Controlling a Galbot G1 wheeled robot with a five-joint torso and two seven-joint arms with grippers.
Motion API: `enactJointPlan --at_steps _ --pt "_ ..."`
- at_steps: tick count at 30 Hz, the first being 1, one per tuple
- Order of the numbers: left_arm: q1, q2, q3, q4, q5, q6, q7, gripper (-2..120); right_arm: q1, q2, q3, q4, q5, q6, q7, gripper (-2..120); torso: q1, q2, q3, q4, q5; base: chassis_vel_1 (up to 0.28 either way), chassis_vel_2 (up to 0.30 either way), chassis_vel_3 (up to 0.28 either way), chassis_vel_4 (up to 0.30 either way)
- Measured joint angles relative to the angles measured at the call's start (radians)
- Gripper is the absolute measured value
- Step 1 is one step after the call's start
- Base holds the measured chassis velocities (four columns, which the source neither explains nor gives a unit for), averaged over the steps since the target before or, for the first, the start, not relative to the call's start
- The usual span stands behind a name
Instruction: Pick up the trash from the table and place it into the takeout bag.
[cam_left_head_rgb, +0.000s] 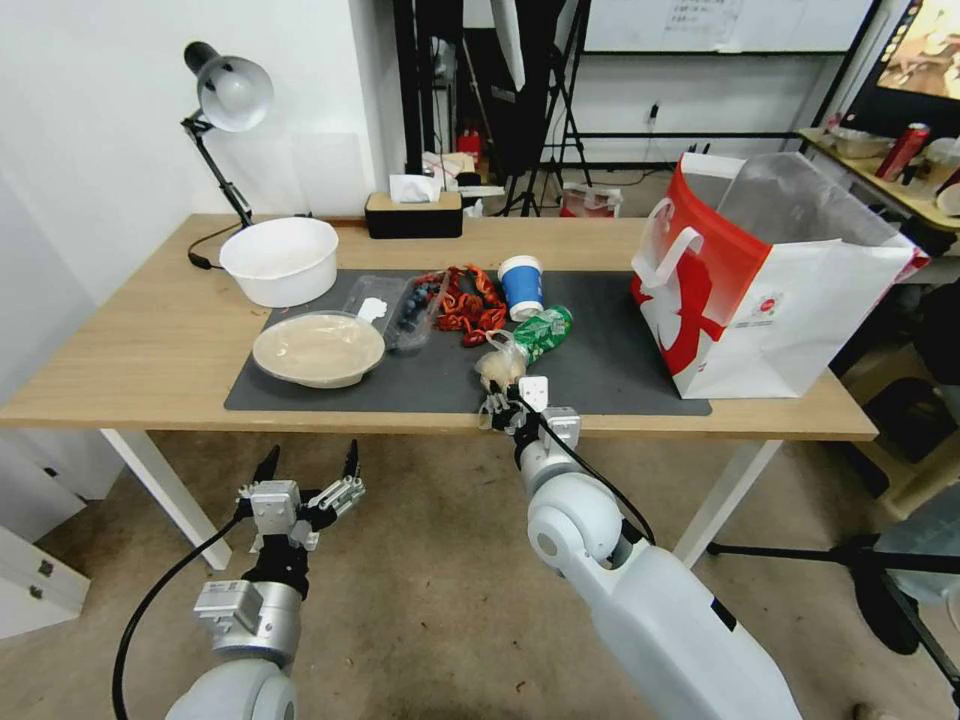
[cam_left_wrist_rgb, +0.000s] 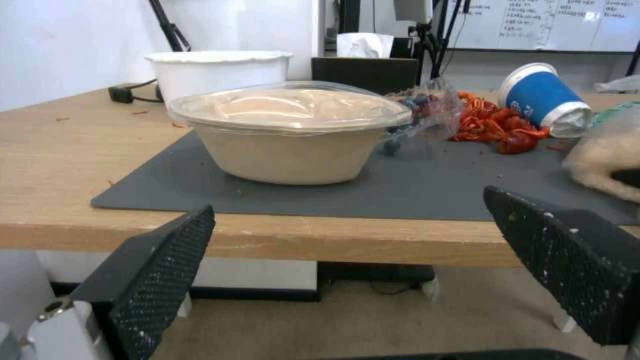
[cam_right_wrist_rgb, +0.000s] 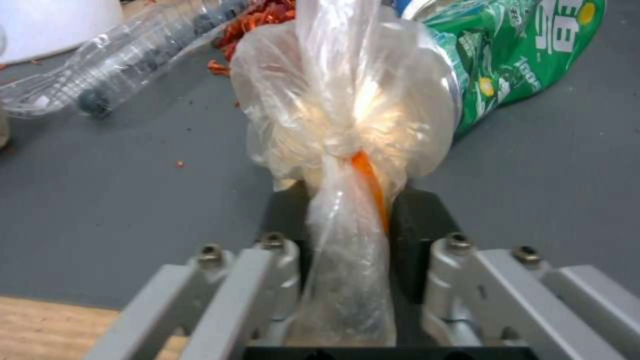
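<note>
Table (cam_left_head_rgb: 150, 350): long light-wood top on white legs, carrying a flat dark grey mat (cam_left_head_rgb: 620, 370) with a matte surface.

Takeout bag (cam_left_head_rgb: 800, 310): boxy, stiff white body with red side panels and a red figure print, white loop handles, crinkled clear liner rising above the rim; standing upright at the mat's right end.

Clear bag (cam_right_wrist_rgb: 347, 125): thin, glossy, wrinkled plastic, knotted at the neck with an orange strip showing through, holding a pale lump; sitting at the mat's near edge. The right gripper (cam_left_head_rgb: 505, 410) is reaching over the table edge, its dark pads closing around the bag's twisted neck.

Green wrapper (cam_left_head_rgb: 543, 330): crumpled printed foil, lying just behind the clear bag and touching it.

Blue paper cup (cam_left_head_rgb: 521, 286): cylindrical, white rim; lying tipped on its side in the left wrist view, beside a heap of red-orange shell scraps (cam_left_head_rgb: 468, 300).

Clear plastic container (cam_left_head_rgb: 400, 305): flattened, transparent, holding dark round berries.

Round lidded dish (cam_left_wrist_rgb: 290, 135): beige fibre bowl under a domed clear lid, on the mat's left end.

White bowl (cam_left_head_rgb: 280, 260): smooth, round, on bare wood behind the dish.

Left gripper (cam_left_head_rgb: 308, 470): hanging below and in front of the table edge, textured black fingers (cam_left_wrist_rgb: 163, 270) spread wide, holding nothing.
</note>
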Motion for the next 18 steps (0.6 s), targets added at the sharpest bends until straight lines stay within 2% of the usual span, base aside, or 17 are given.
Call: enactJointPlan --at_steps 1,4,6,11,13,18 --pt "0.0 0.0 0.0 0.0 0.0 -0.001 0.0 100 -0.005 0.0 0.0 0.004 -0.001 0.001 -0.002 14 0.0 0.0 0.0 0.0 0.0 0.0 0.0 0.0 0.0" --pt "0.0 0.001 0.0 0.0 0.0 -0.001 0.0 100 -0.008 -0.002 0.0 0.01 -0.001 0.003 -0.006 9 0.0 0.0 0.0 0.0 0.0 0.0 0.0 0.0 0.0" --pt "0.003 0.001 0.0 0.0 0.001 -0.004 0.0 100 -0.019 -0.01 0.007 0.036 0.003 0.042 -0.049 4 0.0 0.0 0.0 0.0 0.0 0.0 0.0 0.0 0.0" --pt "0.007 0.001 -0.001 -0.003 0.003 -0.007 0.0 100 -0.038 -0.028 0.025 0.084 0.007 0.102 -0.115 4 0.0 0.0 0.0 0.0001 0.0 0.0 0.0 0.0 0.0" --pt "0.009 0.0 -0.002 -0.004 0.008 -0.011 -0.001 100 -0.055 -0.04 0.066 0.118 -0.004 0.182 -0.203 4 0.0 0.0 0.0 0.0001 0.0001 0.0 0.0 0.0 0.0" --pt "0.011 -0.001 -0.002 -0.005 0.012 -0.012 -0.001 100 -0.057 -0.054 0.133 0.168 -0.008 0.221 -0.27 4 0.0 0.0 0.0 0.0 0.0002 0.0 0.0 0.0 0.0"
